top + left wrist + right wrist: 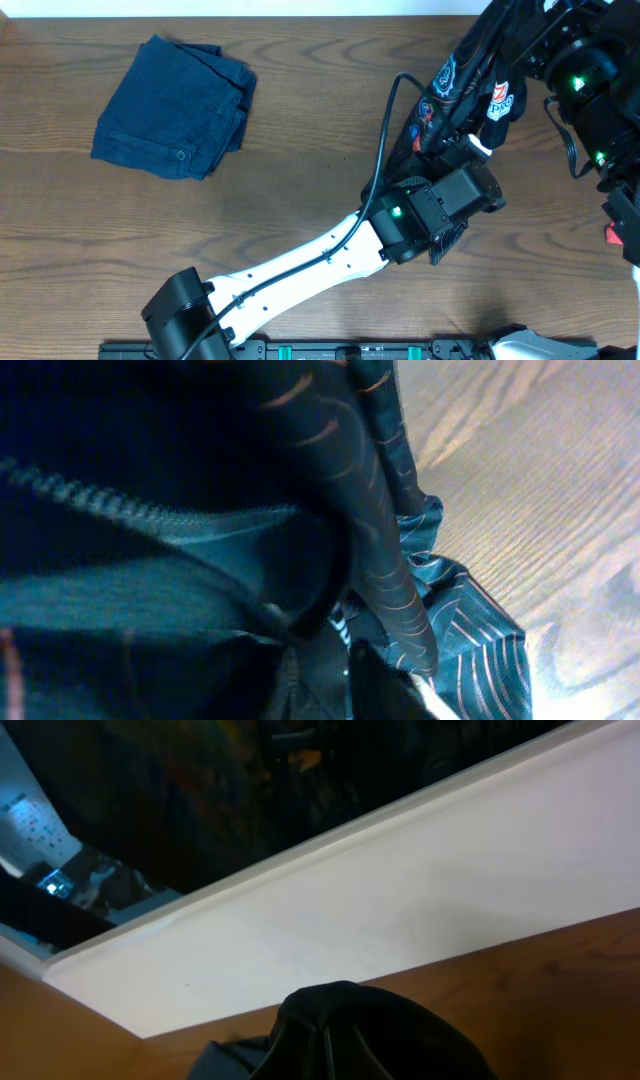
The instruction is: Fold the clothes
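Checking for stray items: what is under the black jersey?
Bare wooden table shows beside the bunched jersey in the left wrist view. Directly beneath, its own folds and the left arm hide the surface.

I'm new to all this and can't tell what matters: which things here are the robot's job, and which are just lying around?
Part of the job:
- black jersey with orange lines, bunched at the far right
- left arm, right arm

Just lying about:
- folded navy denim garment, far left
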Motion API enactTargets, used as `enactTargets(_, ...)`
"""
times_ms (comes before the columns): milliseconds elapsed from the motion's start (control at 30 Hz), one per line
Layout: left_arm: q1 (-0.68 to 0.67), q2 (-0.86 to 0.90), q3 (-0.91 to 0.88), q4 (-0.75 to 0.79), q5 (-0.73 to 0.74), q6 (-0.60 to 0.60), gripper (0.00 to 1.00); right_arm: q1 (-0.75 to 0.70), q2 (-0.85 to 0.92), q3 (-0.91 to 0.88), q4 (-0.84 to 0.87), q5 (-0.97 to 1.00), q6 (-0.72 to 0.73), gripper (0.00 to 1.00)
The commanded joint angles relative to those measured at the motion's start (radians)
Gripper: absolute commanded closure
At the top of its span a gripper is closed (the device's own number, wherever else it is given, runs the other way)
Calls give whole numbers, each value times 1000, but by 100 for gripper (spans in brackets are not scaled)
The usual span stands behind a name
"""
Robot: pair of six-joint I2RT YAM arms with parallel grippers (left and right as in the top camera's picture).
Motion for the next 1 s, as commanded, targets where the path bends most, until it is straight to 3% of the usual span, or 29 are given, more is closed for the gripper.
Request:
enactTargets(0,4,7,0,-15,-23,-8,92,11,-24,10,7,51,-20,99)
enactTargets(300,4,-126,0,-140,54,-42,94,11,-23,10,-21,131,-57,99)
enactTargets(567,5,-253,0,-246,76,-1,94,11,-11,10,-83,156,-65,99)
enactTargets(600,5,-252,0,-251,105,-1,87,11,-11,9,-82,156,-64,99)
enactTargets(667,5,-243,-8,-249,157,-11,54,11,-11,10,-75,155,-55,99)
enactTargets(800,5,-206,-26,-229,246,-71,8,11,-11,10,-43,119,-38,99)
enactTargets(833,5,-198,-26,-222,267,-69,2,11,-11,10,-30,109,-29,99)
enactTargets(967,5,-194,-25,-209,282,-41,2,12,-11,10,44,37,24,99)
